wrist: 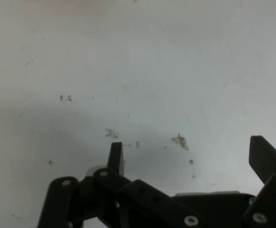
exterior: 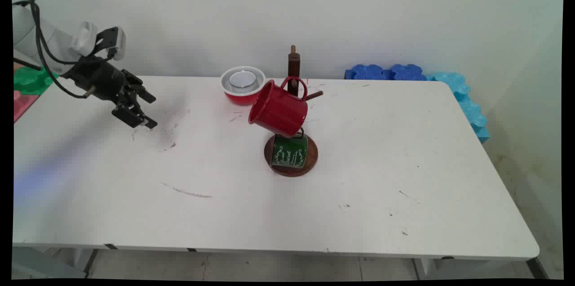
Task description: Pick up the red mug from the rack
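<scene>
My gripper hangs over the table's far left part, pointing down and to the right, open and holding nothing. In the hand view the gripper has only bare scuffed tabletop between its spread fingers. Well to its right stands a wooden mug tree on a round base. A red mug hangs tilted from one peg, and a green mug hangs below it, just above the base. A red bowl with a white inside sits behind them.
Blue foam pieces lie beyond the table's far right corner and run down along its right side. Green and red mats show at the far left behind the arm. Dark scuff marks dot the white table.
</scene>
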`<state>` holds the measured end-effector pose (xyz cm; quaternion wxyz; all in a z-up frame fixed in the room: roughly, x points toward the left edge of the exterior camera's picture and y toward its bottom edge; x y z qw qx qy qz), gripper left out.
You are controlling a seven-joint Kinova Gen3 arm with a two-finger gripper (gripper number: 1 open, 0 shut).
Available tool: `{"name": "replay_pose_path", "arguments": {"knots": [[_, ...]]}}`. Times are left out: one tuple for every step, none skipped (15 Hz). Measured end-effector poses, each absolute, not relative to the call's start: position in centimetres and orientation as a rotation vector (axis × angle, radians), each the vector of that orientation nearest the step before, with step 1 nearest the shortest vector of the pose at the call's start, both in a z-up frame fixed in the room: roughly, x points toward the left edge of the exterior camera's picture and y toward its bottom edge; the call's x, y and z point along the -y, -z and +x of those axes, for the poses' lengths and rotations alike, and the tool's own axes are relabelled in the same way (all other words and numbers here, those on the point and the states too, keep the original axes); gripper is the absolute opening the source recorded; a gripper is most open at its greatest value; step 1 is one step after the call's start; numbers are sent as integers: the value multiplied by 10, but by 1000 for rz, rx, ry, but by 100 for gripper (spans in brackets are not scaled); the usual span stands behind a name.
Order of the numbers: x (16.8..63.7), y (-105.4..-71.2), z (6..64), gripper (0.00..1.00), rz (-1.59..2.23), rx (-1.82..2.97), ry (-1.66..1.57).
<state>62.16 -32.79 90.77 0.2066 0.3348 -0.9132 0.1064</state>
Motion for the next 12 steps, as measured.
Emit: {"name": "replay_pose_path", "arguments": {"knots": [[327,-909,620,100,931,2540,-295],[325,-911,618,100,930,2536,-293],[324,-914,616,100,929,2532,-290],[323,-916,613,100,928,2527,-287],[322,-917,611,100,928,2524,-285],[320,-919,608,100,927,2518,-282],[319,-921,606,100,927,2514,-280],[317,-923,602,100,926,2506,-275],[316,-924,599,100,925,2502,-272],[314,-927,595,100,922,2493,-266],[313,-928,592,100,921,2487,-262],[311,-931,587,100,917,2477,-255]]}}
